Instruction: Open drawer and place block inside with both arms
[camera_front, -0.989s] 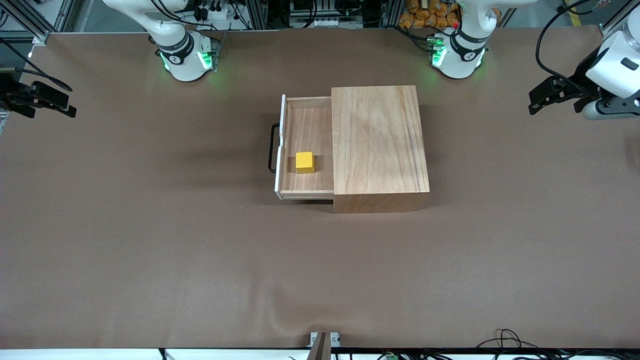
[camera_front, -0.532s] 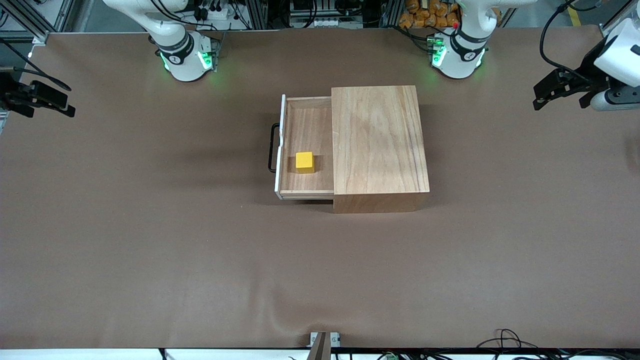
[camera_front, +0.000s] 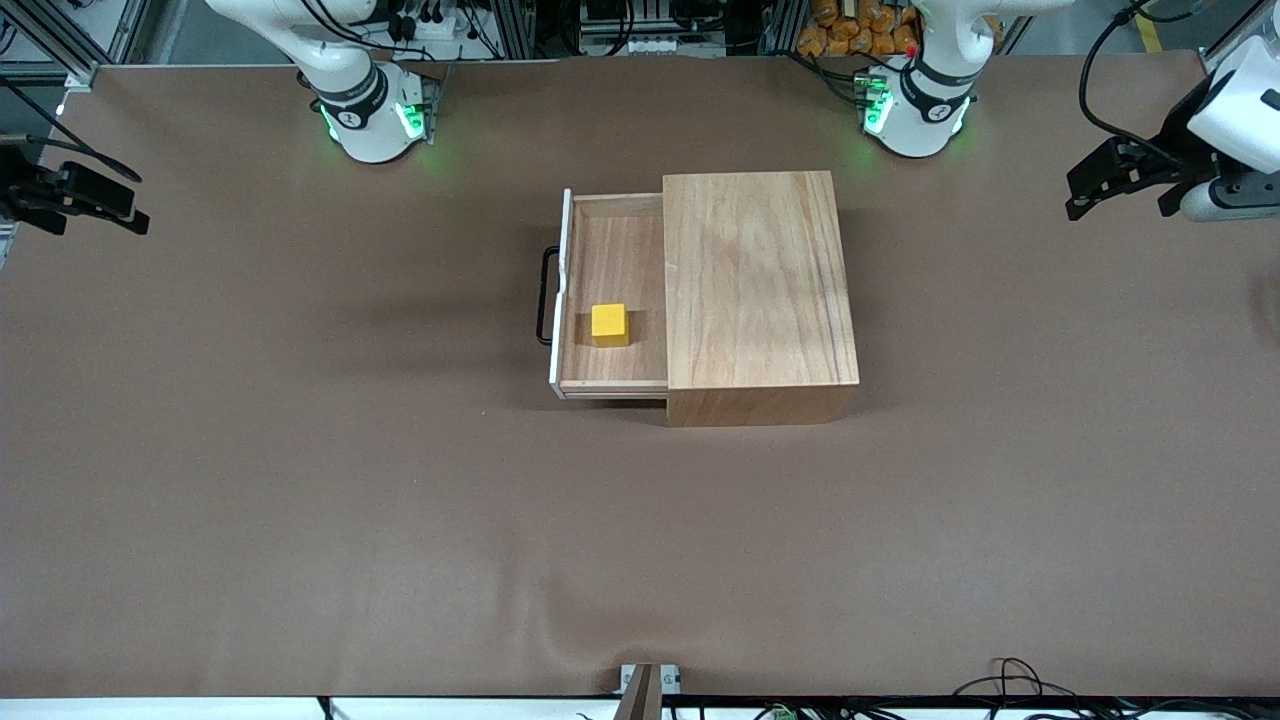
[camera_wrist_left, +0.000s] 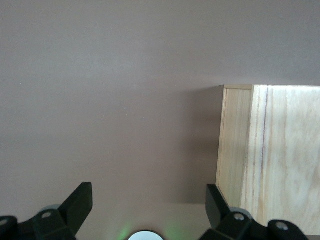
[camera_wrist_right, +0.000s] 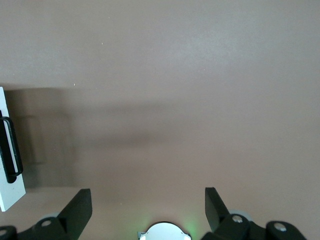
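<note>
- The drawer (camera_front: 612, 300) is standing pulled out of the wooden cabinet (camera_front: 758, 290), extending toward the right arm's end of the table (camera_front: 300, 480).
- The drawer's white front edge (camera_front: 560, 295) is carrying the black wire handle (camera_front: 545, 296), which is facing the right arm's end of the table.
- The block (camera_front: 609, 324) is sitting on the floor of the open drawer, in the part of the tray nearer to the front camera, apart from the drawer walls.
- The left gripper (camera_front: 1085, 195) is hanging in the air over the left arm's end of the table, well apart from the cabinet. Its fingers (camera_wrist_left: 80, 202) are standing spread wide, with nothing between them.
- The right gripper (camera_front: 125, 210) is hanging over the right arm's end of the table, well apart from the drawer. Its fingers (camera_wrist_right: 80, 205) are likewise standing spread wide and holding nothing.
- The left wrist view is showing one end of the cabinet; the right wrist view is showing the drawer's front edge and handle.
- Both arm bases are showing green lights (camera_front: 405, 118).
</note>
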